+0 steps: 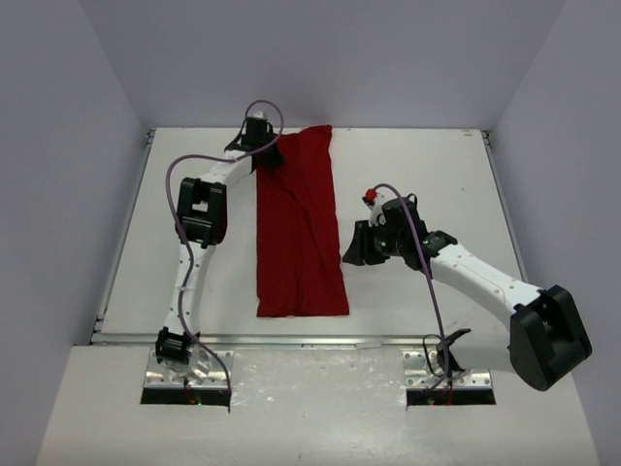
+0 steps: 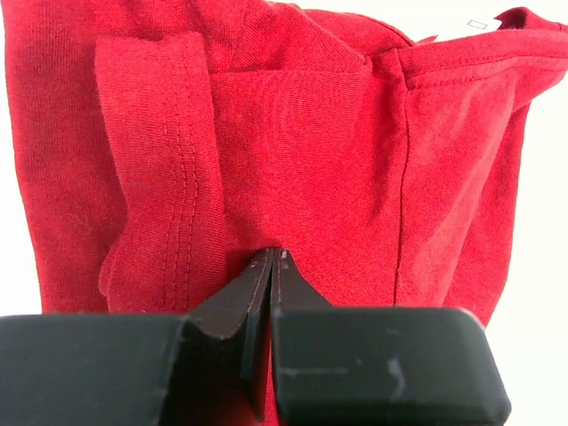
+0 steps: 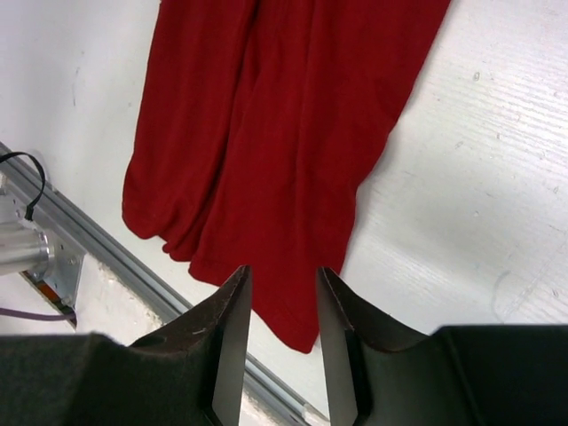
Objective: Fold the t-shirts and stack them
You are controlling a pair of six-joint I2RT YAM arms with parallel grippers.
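The left gripper's [image 2: 271, 257] black fingers [image 2: 382, 355] are filling the bottom of the left wrist view. They are pressing together with almost no gap, and their tips are meeting the red cloth. They seem to be nipping a fold of it, though the pinch itself is hidden behind the tips.

The white table [image 1: 437, 175] is carrying everything. The t-shirt [image 1: 296, 233] is lying on it left of centre, folded lengthwise into a long narrow strip that runs from the far edge down nearly to the near edge. In the left wrist view the cloth [image 2: 302, 151] is rising in front of the camera, with a sleeve [image 2: 164, 169] turned inward and showing a double-stitched hem.

The left arm [image 1: 199, 214] is reaching up the strip's left side, and its gripper [image 1: 270, 157] is sitting at the far left corner of the shirt. The right arm [image 1: 485, 282] is stretching in from the near right, and its gripper [image 1: 354, 248] is hovering just beside the strip's right edge. Seen from the right wrist, the right gripper [image 3: 282, 271] is standing open with nothing between its fingers, above the shirt's lower corner [image 3: 266, 177].

A small white label [image 2: 479, 24] is peeking out at the collar, and any writing on it is too small to read.
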